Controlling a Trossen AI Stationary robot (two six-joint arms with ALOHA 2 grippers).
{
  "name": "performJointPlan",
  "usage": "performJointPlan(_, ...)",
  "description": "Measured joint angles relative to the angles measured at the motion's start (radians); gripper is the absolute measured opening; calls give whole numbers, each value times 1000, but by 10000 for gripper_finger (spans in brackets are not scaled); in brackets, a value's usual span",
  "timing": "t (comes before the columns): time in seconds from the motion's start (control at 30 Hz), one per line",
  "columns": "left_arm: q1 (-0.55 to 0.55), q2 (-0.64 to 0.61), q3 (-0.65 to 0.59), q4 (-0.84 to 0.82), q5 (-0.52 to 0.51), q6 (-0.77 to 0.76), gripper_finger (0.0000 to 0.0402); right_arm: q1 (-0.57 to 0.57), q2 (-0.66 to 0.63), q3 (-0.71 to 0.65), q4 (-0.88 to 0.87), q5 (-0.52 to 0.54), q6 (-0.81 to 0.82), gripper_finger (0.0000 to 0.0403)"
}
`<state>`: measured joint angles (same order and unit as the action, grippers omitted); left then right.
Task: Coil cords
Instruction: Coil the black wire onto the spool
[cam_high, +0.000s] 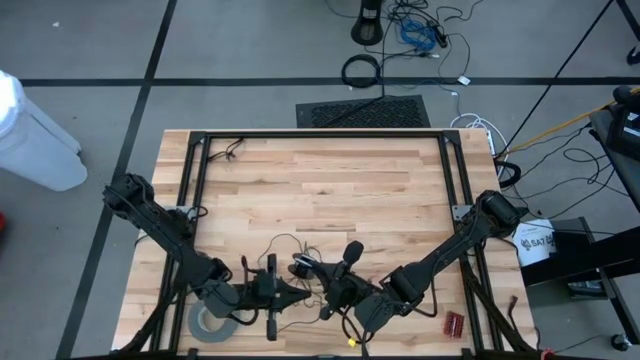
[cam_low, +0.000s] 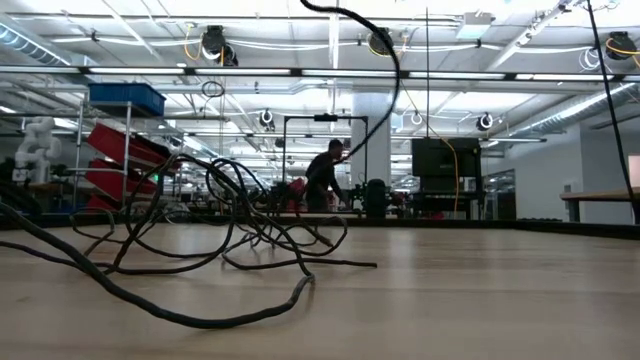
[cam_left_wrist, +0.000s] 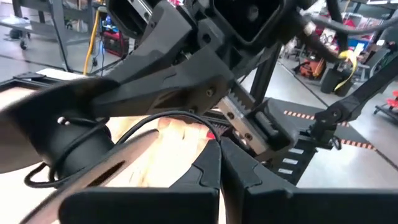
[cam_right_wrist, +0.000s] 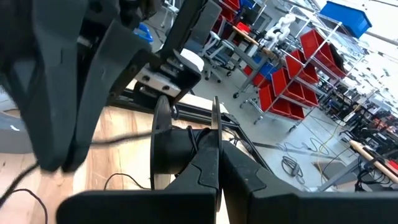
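At the bottom centre of the high view, both arms crowd together over the near edge of the wooden table (cam_high: 330, 180). The left end effector (cam_high: 275, 290) sits just left of centre with its fingers pressed together, as its own wrist view shows the two dark fingers (cam_left_wrist: 208, 168) meeting at their tips with the cord pinched between them. The right end effector (cam_high: 335, 292) lies just beside it to the right, fingers likewise together in the right wrist view (cam_right_wrist: 208, 165). Whether the two touch each other cannot be told from above.

The cord (cam_high: 290, 243) is a thin dark wire looping loosely on the table around and just above the two end effectors, in the lower middle of the high view. In the low view it sprawls across the left half of the frame (cam_low: 215, 235), some loops lifted off the wood and one strand rising out of the top centre. A small black round disc (cam_right_wrist: 171, 149) with wire at it shows right in front of the right fingers.

A grey tape roll (cam_high: 213, 322) lies at lower left, beside the left arm. A small red object (cam_high: 455, 323) rests at lower right. Farther off, beyond the table in the low view, a person (cam_low: 322, 178) stands among red shelving.
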<state>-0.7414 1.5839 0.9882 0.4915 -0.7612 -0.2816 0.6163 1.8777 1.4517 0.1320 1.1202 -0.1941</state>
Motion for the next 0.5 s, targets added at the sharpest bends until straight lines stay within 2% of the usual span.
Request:
performJointPlan(0.1, 3, 1, 0, 2, 0, 0, 8, 0, 0, 0, 15, 0, 0, 0)
performJointPlan(0.33, 2, 1, 0, 1, -30, -2, 75, 0, -1, 0, 51, -29, 0, 0)
performJointPlan(0.5, 2, 1, 0, -2, -31, -27, 96, 0, -2, 0, 96, -56, -1, 0)
